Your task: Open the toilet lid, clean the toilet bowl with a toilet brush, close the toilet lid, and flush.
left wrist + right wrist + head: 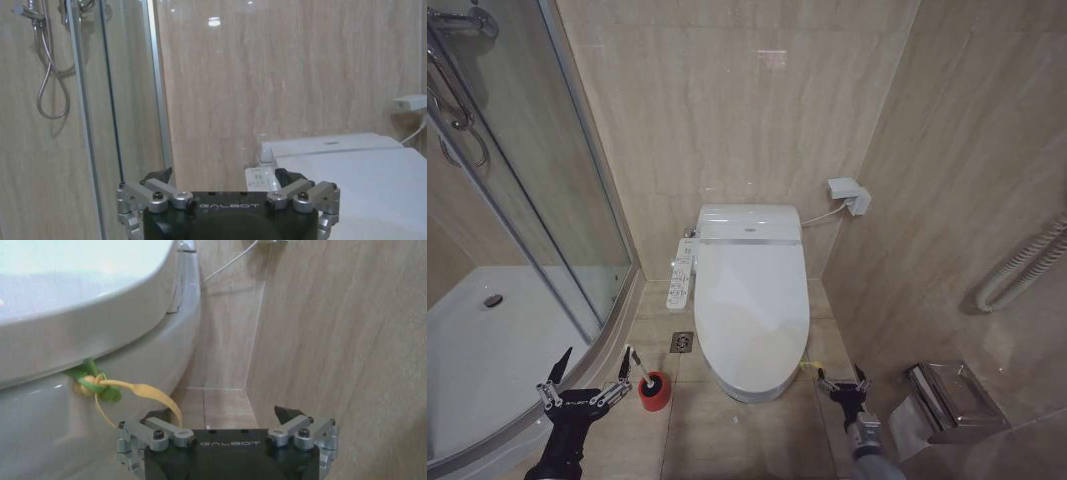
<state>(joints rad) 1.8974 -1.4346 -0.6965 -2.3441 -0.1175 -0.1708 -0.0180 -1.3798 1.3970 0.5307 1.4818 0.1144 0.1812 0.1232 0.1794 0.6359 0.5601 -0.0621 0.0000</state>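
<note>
The head view looks forward and down from high up, with the toilet lid (752, 300) at centre and the shower glass (537, 190) at 9 o'clock. The left wrist view sits low behind the left claw (230, 192), facing the back wall (280, 75), the lid at 3 o'clock. The right wrist view sits low and very near the lid's strap loop (100, 385). All 3 views share the lid.
</note>
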